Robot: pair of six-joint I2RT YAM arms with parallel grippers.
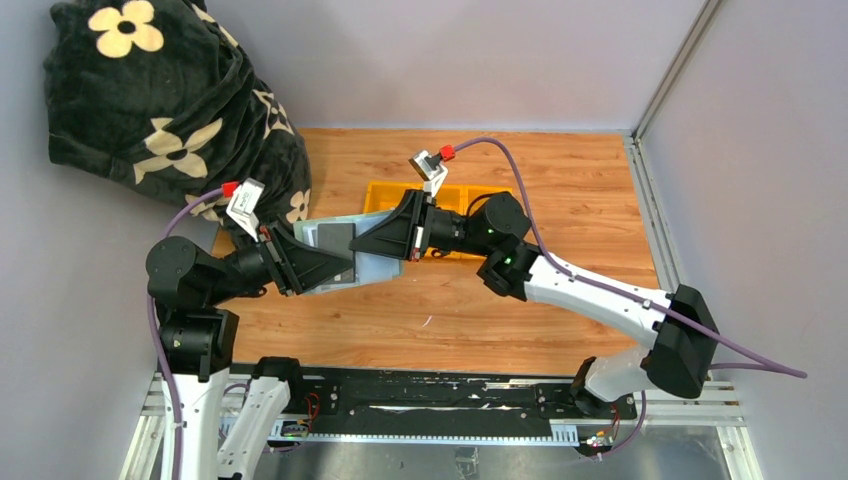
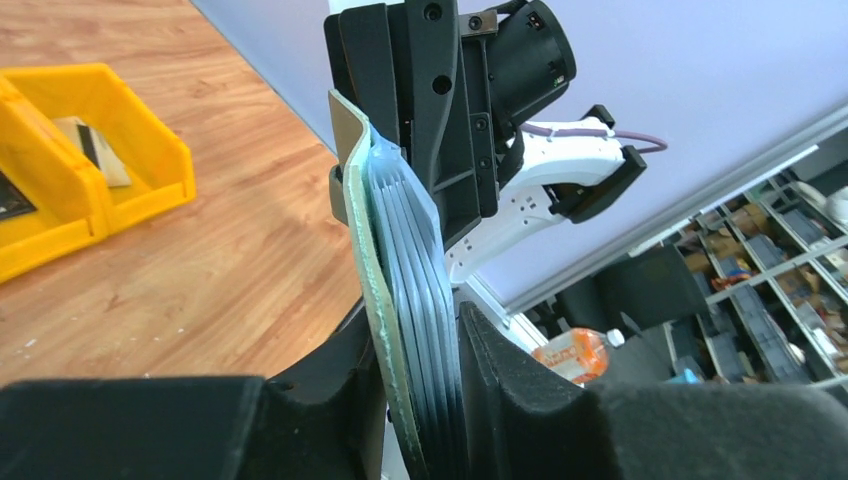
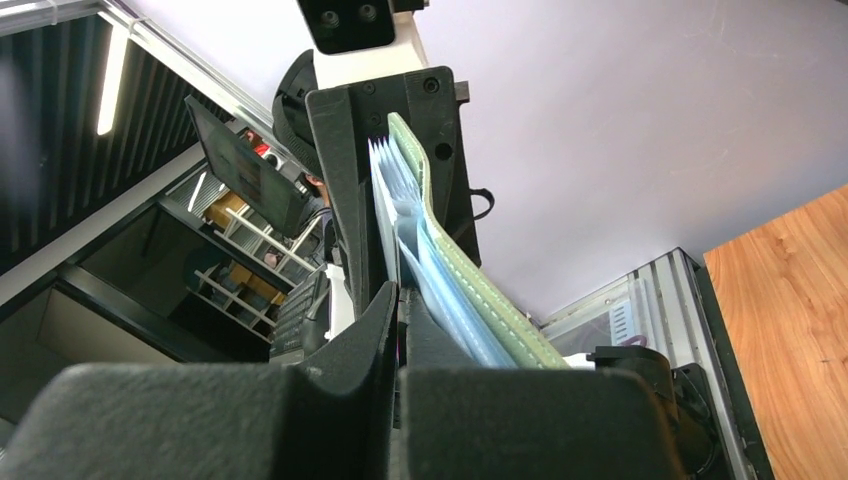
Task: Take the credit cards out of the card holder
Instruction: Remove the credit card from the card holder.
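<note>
Wood tabletop (image 1: 585,200), left gripper (image 2: 420,350) pinching card holder (image 2: 362,230) edge, right gripper (image 3: 400,300) closed opposite

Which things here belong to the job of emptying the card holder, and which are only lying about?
For the job: card holder; tan striped credit card; yellow tray holding it.
Lying about: black flowered cloth bundle.

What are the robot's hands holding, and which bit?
The card holder, in the air. The left jaws clamp one end, cover and leaves together; the right jaws pinch a thin inner layer at the other end.
</note>
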